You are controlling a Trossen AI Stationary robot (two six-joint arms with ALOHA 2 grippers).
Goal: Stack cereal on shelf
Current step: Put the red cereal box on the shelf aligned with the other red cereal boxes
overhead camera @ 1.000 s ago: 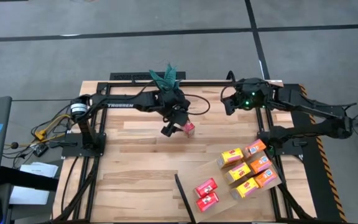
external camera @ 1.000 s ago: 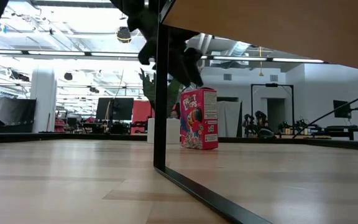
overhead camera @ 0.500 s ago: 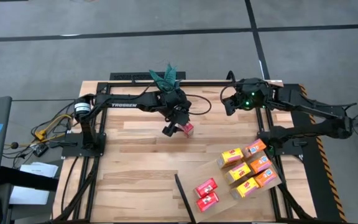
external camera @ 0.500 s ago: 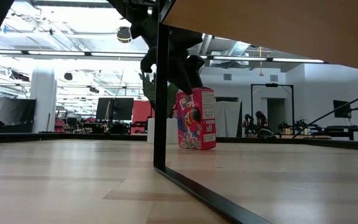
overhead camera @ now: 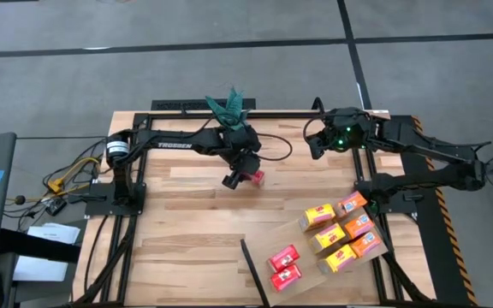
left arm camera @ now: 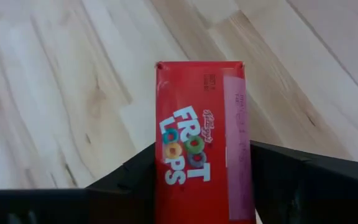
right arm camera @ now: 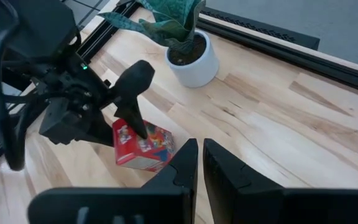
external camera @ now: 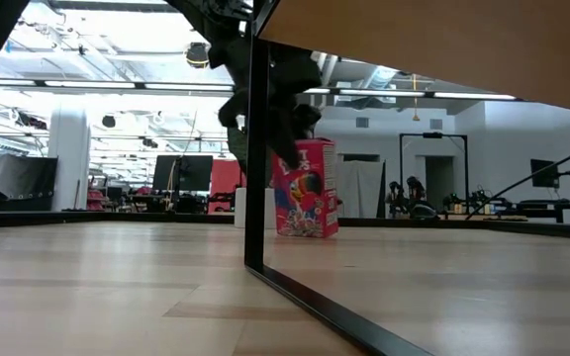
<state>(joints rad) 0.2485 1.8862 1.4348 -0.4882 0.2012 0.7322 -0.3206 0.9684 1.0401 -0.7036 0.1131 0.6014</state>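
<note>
My left gripper (overhead camera: 240,175) straddles the red Froot Loops box (left arm camera: 204,140) – a finger (left arm camera: 126,183) on each side, though I cannot tell if they grip it. The box stands upright mid-bench (overhead camera: 178,239), near the potted plant (right arm camera: 188,43), bare planks around it. My right gripper (right arm camera: 199,163) hangs closed by the far edge – the other cereal boxes (overhead camera: 336,235) lie well apart.

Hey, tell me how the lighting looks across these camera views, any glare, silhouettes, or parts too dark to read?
Low view: bright ceiling lights behind leave the left claw a dark silhouette, though the red cardboard cereal box reads clearly. Left wrist view: even light, box print legible, dark fingers featureless. Right wrist view: soft shadow beside the white plant pot. High view: flat light, no glare.
</note>
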